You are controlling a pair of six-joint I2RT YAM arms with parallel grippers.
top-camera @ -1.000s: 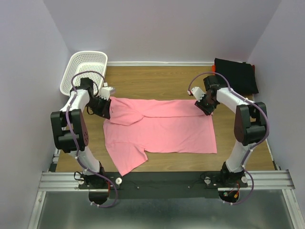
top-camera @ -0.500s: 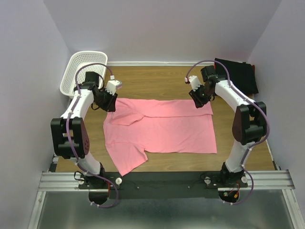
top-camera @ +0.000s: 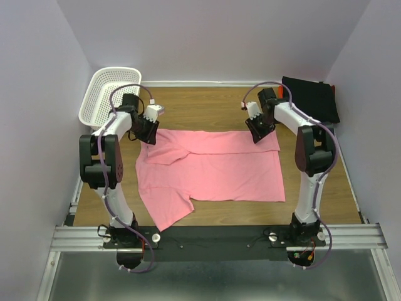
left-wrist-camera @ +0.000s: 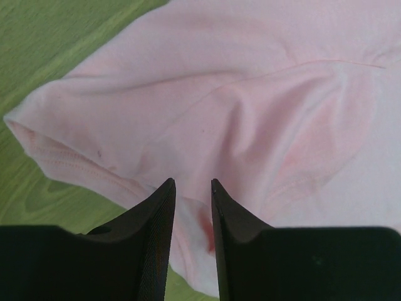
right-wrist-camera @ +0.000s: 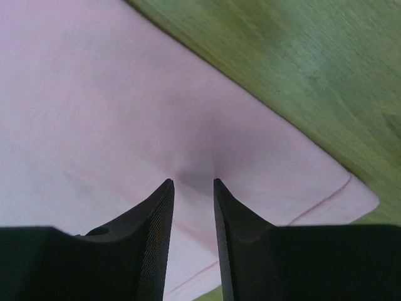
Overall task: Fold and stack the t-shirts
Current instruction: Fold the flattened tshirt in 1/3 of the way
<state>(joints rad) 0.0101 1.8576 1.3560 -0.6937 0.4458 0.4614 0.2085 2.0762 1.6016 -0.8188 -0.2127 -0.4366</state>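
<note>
Because a t-shirt is far wider than either gripper, the two arms work it from opposite ends, and that explains where they stand. The pink t-shirt (top-camera: 213, 172) lies spread sideways in the middle of the wooden table (top-camera: 207, 106), with its hem to the right and its shoulders to the left. A strip along its far edge is doubled over toward the arms, with the far sleeve (top-camera: 164, 150) tucked in under that fold, while the near sleeve (top-camera: 166, 213) sticks out flat at the near-left.

The left gripper (top-camera: 150, 139) hangs over the far-left corner of the shirt, at the folded sleeve. In its wrist view, the left gripper's (left-wrist-camera: 192, 183) jaws stand narrowly apart above rumpled cloth, with nothing caught between them. The right gripper (top-camera: 254, 136) mirrors it over the far-right corner. The right wrist view shows the right gripper (right-wrist-camera: 192, 183) also set to a narrow gap, just over the cloth and casting a small shadow on it, with the stitched hem corner (right-wrist-camera: 351, 194) beside bare wood. Neither gripper holds the shirt.

One gripper at each end of the same edge lets the long side travel evenly, without twisting. As the far fold looks laid, the near side with its loose sleeve is probably next.

The black t-shirt (top-camera: 310, 99) lies folded at the far-right corner, presumably the base of the stack, well apart from the pink one. The white lattice basket (top-camera: 109, 94) sits at the far-left.
</note>
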